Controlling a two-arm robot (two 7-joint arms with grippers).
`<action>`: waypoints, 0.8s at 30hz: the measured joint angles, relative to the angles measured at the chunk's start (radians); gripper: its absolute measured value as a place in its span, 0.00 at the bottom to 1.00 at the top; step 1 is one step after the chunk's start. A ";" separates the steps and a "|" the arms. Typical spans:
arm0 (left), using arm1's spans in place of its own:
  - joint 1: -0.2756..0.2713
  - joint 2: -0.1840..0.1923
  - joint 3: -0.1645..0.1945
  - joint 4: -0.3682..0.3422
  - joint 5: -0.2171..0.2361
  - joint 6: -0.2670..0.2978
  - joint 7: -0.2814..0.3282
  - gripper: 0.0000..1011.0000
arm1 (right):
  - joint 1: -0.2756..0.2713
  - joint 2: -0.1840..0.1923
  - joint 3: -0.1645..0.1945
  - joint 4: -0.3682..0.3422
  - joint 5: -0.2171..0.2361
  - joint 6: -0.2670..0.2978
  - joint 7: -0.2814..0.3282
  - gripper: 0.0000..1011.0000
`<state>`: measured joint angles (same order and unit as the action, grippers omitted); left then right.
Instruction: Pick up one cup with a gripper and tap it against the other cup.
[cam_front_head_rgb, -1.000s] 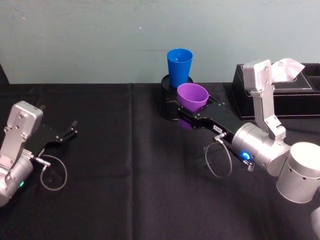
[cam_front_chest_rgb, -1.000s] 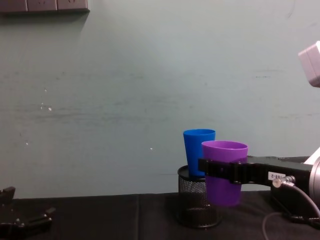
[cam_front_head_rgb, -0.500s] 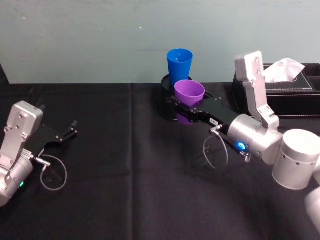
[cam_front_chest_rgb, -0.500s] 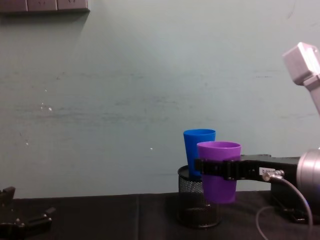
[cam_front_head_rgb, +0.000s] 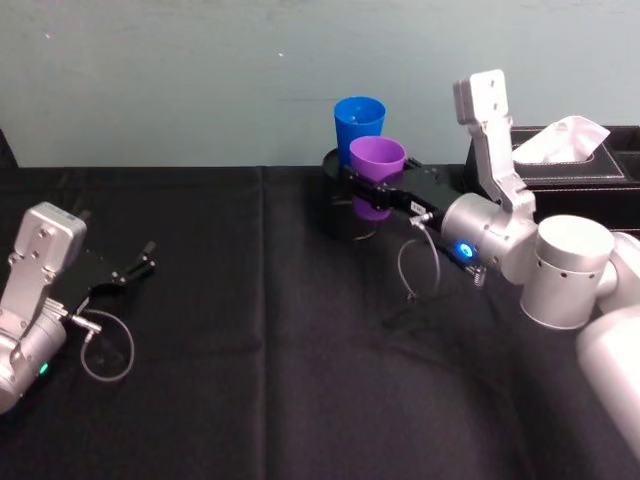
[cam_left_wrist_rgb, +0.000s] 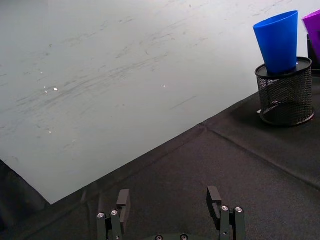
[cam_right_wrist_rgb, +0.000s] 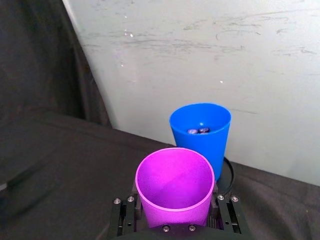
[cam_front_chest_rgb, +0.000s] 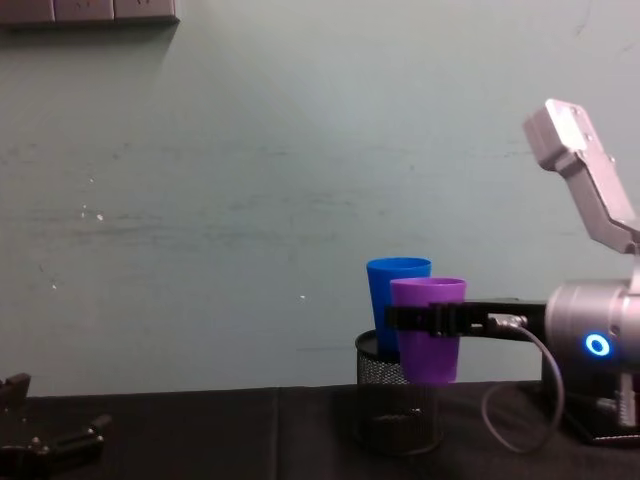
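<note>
Right gripper (cam_front_head_rgb: 376, 190) is clamped on the purple cup (cam_front_head_rgb: 377, 164), one finger on each side of the wall just below the rim. The cup is upright, mouth up, and clear of the surface. It sits at the back of the table, just in front of the blue cup (cam_front_head_rgb: 359, 119).

The blue cup stands upright on an upturned black mesh pen holder (cam_left_wrist_rgb: 286, 95), its rim a bit higher than the purple one's. From the chest view the two cups overlap, and I can't tell whether they touch. Right wrist view shows the purple cup (cam_right_wrist_rgb: 174, 185) is empty. The blue cup (cam_right_wrist_rgb: 200, 132) has a few small dark bits in its bottom, too small to identify.

Left gripper (cam_front_head_rgb: 135, 268) is parked low over the table's left side, well apart from both cups, with its fingers (cam_left_wrist_rgb: 123, 201) spread and nothing between them.

The surface is a black cloth (cam_front_head_rgb: 250, 340) covering the whole table, with a seam (cam_front_head_rgb: 263, 300) running front to back. It is slightly wrinkled near the right arm.

A black tissue box (cam_front_head_rgb: 612, 185) sits at back right, beside the holder, with a white tissue sticking out.

Behind the table is a pale grey-green wall (cam_front_head_rgb: 170, 80), scuffed and speckled. Grey socket plates (cam_front_chest_rgb: 85, 10) show at its upper left in the chest view.
</note>
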<state>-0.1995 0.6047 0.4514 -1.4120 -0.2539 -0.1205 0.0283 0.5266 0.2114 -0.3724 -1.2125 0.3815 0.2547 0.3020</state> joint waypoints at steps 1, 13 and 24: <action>0.000 0.000 0.000 0.000 0.000 0.000 0.000 0.99 | 0.000 0.000 0.000 0.000 0.000 0.000 0.000 0.72; 0.000 0.000 0.000 0.000 0.000 0.000 0.000 0.99 | 0.085 -0.052 -0.008 0.139 -0.013 -0.021 0.010 0.72; 0.000 0.000 0.000 0.000 0.000 0.000 0.000 0.99 | 0.099 -0.066 -0.002 0.158 -0.022 -0.029 0.006 0.72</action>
<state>-0.1995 0.6047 0.4514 -1.4120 -0.2539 -0.1205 0.0283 0.6256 0.1452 -0.3749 -1.0543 0.3593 0.2254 0.3085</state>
